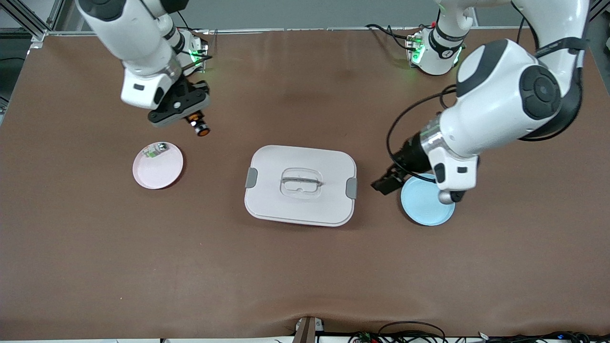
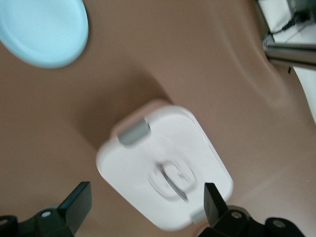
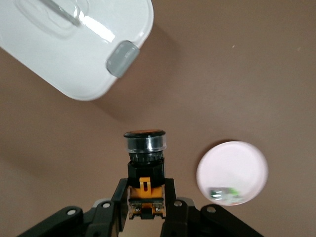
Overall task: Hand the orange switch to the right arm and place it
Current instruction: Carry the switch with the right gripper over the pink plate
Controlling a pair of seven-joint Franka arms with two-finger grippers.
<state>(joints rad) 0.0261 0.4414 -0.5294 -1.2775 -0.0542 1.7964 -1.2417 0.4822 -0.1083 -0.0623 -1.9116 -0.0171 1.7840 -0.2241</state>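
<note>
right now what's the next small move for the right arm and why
Probably carry the orange switch over the pink plate and lower it. The right end effector grips it above bare table beside that plate; the left end effector is open and empty.

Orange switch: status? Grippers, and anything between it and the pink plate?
Right gripper shut on orange switch, in the air just off the pink plate. Left gripper open, empty, by the blue plate. Nothing in the way.
</note>
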